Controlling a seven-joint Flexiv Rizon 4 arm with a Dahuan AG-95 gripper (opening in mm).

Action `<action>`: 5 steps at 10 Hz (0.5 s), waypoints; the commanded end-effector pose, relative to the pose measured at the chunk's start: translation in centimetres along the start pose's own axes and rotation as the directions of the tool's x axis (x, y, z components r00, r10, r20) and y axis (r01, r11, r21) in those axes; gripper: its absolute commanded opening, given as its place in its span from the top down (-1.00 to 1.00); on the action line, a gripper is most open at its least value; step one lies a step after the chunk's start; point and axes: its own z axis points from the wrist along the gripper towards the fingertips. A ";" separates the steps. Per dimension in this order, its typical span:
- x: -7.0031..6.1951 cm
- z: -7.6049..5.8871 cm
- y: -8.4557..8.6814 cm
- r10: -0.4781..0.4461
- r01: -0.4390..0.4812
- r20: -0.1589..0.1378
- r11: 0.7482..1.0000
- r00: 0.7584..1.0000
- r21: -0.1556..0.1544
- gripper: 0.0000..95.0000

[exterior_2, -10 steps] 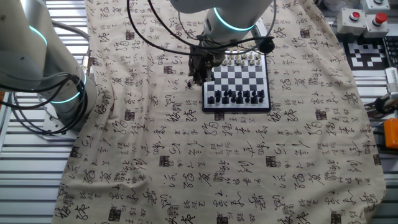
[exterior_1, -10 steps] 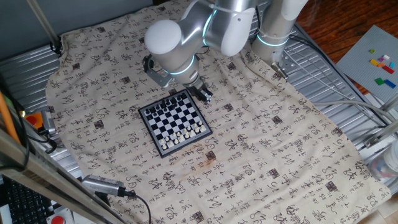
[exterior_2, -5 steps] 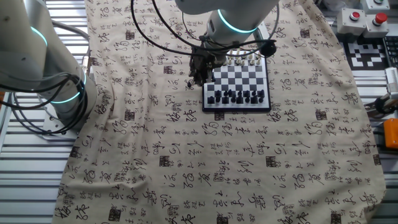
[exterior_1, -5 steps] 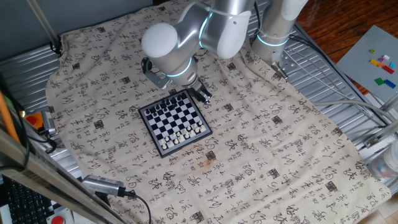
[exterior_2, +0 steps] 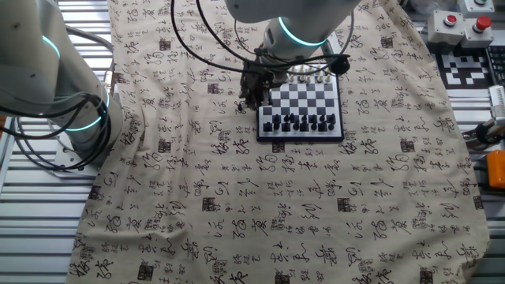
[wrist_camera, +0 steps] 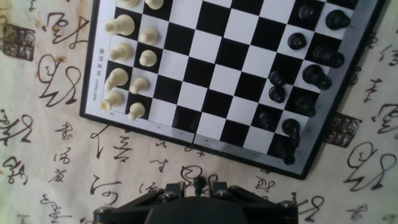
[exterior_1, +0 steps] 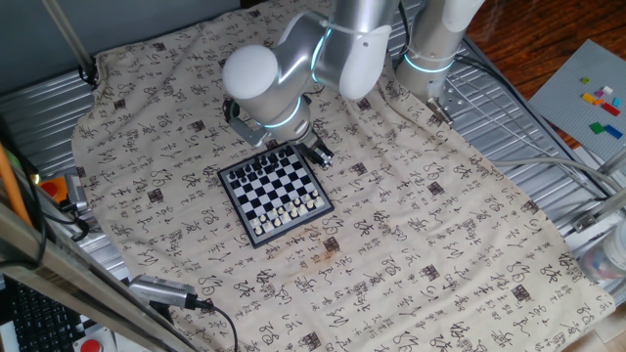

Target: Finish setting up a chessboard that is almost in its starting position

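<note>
The chessboard lies on the patterned cloth, also seen from the other side as the chessboard. In the hand view the board fills the top, with white pieces at its left end and black pieces at its right end. My gripper hangs just off the board's near long edge, over the cloth. It is shut on a small black chess piece held between the fingertips. From the fixed cameras the gripper sits low beside the board's long edge.
A second arm stands at the cloth's left edge. Red buttons and a tag board lie at the top right. A grey plate with bricks lies off the cloth. A cable and plug rest near the front.
The arm's elbow has swung a little over the board's end. The gripper has stayed low beside the board, still shut on the black piece.
</note>
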 end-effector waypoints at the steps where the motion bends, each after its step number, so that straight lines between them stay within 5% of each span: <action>1: -0.1 0.2 0.2 0.000 0.000 -0.001 1.000 1.000 0.004 0.60; 5: -0.2 0.3 0.2 -0.040 0.040 -0.008 0.999 0.999 0.015 0.60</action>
